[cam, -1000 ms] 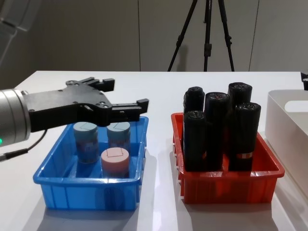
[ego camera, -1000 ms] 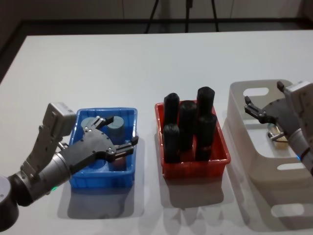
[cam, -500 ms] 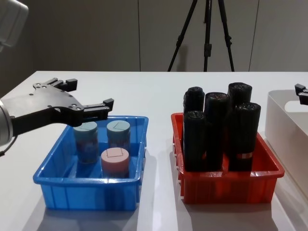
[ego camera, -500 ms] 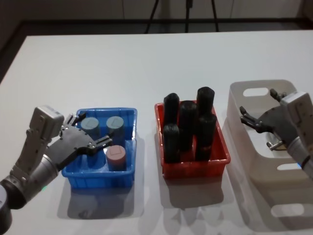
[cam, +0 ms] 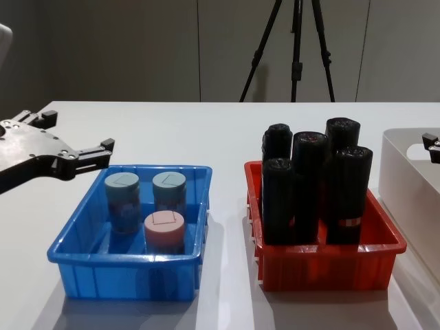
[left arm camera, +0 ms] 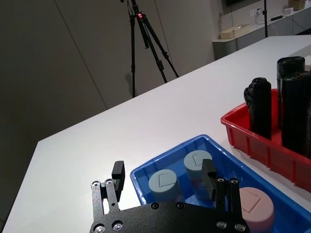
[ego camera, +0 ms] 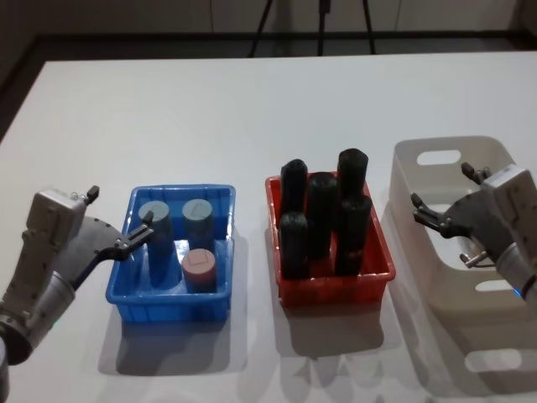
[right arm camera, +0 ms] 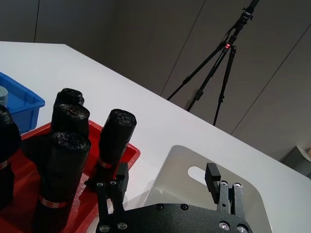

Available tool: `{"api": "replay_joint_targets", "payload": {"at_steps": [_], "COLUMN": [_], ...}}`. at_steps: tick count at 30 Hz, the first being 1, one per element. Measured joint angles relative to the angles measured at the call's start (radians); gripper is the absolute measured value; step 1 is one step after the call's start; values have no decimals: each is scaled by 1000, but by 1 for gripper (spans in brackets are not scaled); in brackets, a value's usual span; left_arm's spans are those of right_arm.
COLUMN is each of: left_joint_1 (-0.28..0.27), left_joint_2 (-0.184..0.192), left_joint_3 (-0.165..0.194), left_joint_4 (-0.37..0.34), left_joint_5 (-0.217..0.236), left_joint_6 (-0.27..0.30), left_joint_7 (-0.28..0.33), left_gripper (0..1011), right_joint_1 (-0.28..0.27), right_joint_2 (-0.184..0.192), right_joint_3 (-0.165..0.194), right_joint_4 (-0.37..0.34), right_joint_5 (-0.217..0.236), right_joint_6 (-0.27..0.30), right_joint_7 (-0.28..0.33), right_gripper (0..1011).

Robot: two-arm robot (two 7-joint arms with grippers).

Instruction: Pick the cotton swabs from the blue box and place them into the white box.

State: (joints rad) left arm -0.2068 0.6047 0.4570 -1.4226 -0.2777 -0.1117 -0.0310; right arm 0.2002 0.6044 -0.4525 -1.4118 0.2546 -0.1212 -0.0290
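cotton swabs (ego camera: 200, 267) stand in the blue box (ego camera: 168, 307) at near left, three tubs: one with a pink lid nearest, two with grey-blue lids behind it. my left gripper (ego camera: 120, 210) hangs by the box's left rim, fingers spread wide, holding nothing. right of it sits a red bin (ego camera: 336, 290) of black cylinders (ego camera: 323, 218). at the right, my right gripper (ego camera: 442, 186) hovers over the white box (ego camera: 445, 281), spread and empty.

Left hand (ego camera: 120, 208) leftward, off blue box (ego camera: 172, 307).
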Motion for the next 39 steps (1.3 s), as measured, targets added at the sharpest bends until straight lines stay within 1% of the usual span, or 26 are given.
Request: {"api": "replay_joint_targets", "payload": {"at_steps": [1,4,8,34,39], "left_joint_1": [2,5,7,7,7], "left_joint_2": [0,0,0,0,0], "left_joint_3": [-2,-4,-6,-6,-6], "left_joint_4": [3,8,11,11,11], "left_joint_5": [6,15,22,24,24], "left_joint_6": [-3,-6,-9,-10,-10], "left_joint_7": [16,39,55,59,59], "left_gripper": [1001,1001,1001,1002,1002], "right_joint_1": [0,0,0,-1,-8], "right_joint_2": [0,0,0,0,-2], "right_joint_3": [0,0,0,1,14], "right_joint_4": [0,0,0,0,-2], "right_joint_5": [0,0,0,-1,0], "right_joint_6": [0,0,0,1,-1], "right_joint_7": [0,0,0,1,21], "right_gripper": [1001,1001,1001,1001,1000]}}
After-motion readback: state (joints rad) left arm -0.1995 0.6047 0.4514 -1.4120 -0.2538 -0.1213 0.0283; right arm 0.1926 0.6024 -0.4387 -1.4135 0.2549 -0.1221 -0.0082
